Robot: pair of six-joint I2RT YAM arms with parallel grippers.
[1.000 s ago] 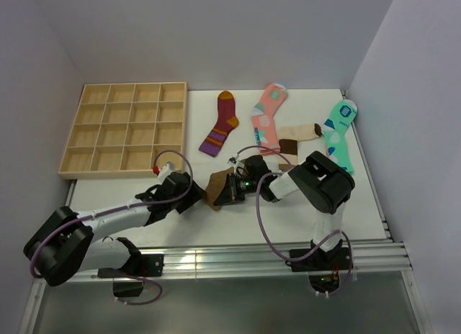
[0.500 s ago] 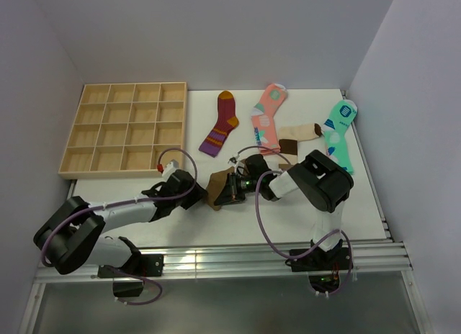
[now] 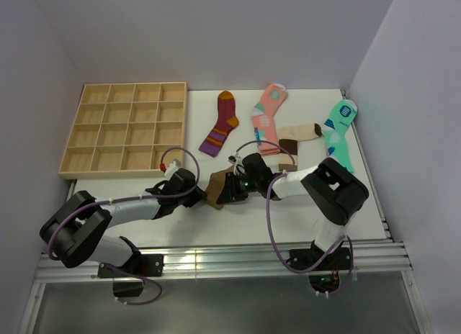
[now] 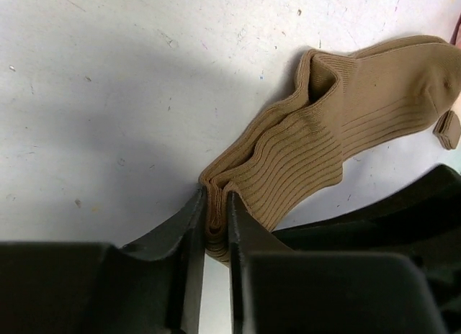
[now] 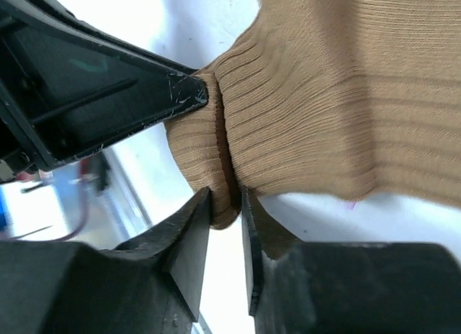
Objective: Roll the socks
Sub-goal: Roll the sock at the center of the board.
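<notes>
The plain brown sock (image 3: 215, 183) lies bunched near the middle of the table, between my two grippers. My left gripper (image 3: 202, 194) comes in from the left. In the left wrist view its jaws (image 4: 216, 199) are shut on a folded edge of the brown sock (image 4: 346, 111). My right gripper (image 3: 225, 188) meets it from the right. A ribbed fold of the brown sock (image 5: 324, 96) sits between the narrow right jaws (image 5: 225, 199) and touches both. The beige sock (image 3: 299, 134), with its dark brown toe and band, lies flat behind the right arm, apart from both grippers.
A wooden compartment tray (image 3: 130, 129) stands at the back left. A maroon striped sock (image 3: 222, 125), a pink patterned sock (image 3: 266, 114) and a mint-green sock (image 3: 340, 132) lie along the back. Walls close in on both sides.
My left arm has reached further right until its gripper meets the brown sock. The right arm's elbow has swung out to the right, while its gripper stays at the sock.
</notes>
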